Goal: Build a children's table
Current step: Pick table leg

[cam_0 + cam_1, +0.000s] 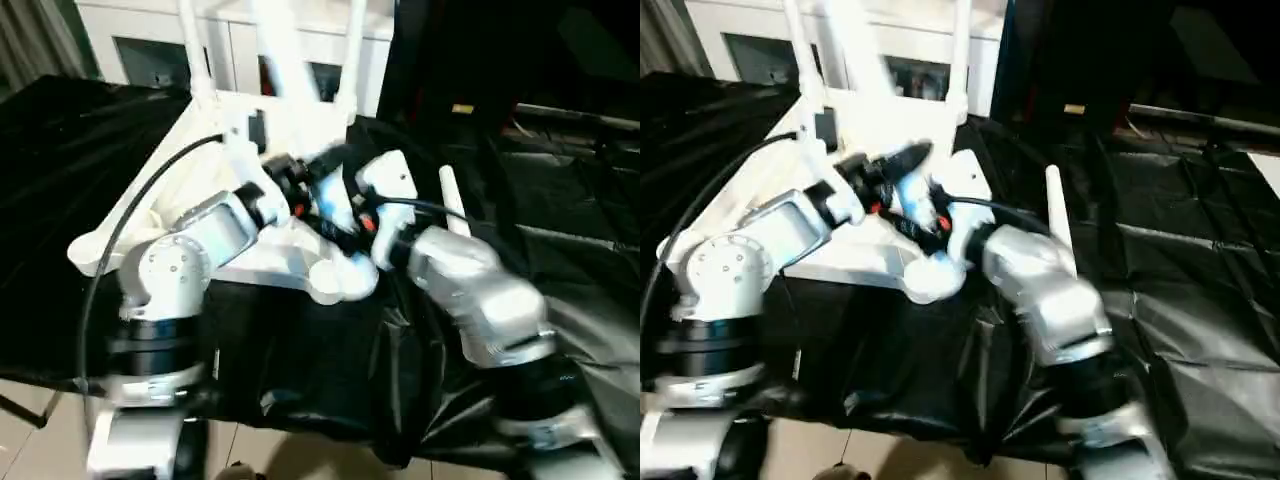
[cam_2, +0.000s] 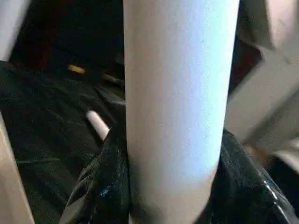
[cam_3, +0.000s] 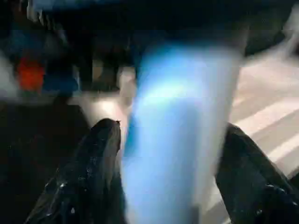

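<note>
— How does the tabletop [image 1: 270, 250] look?
— White plastic, upside down on the black-draped desk [image 1: 60, 200], white legs standing in its far corner sockets (another leg [image 1: 452, 200] lies apart on the cloth).
— And the claws?
— The left claw [image 2: 173, 205] is clenched around a smooth white leg [image 2: 180, 93]. The right claw [image 3: 170, 186] straddles it too; gripping or released, I cannot tell.

A crinkled black sheet [image 1: 60, 200] covers the work surface and hangs in glossy folds over its near edge. Behind it stands a white cabinet [image 1: 150, 40] with dark glass door panels. To one side of the cabinet the room falls into deep shadow, with a small yellow label [image 1: 462, 108] on dark equipment. Pale floor tiles [image 1: 40, 450] show below the sheet's edge
</note>
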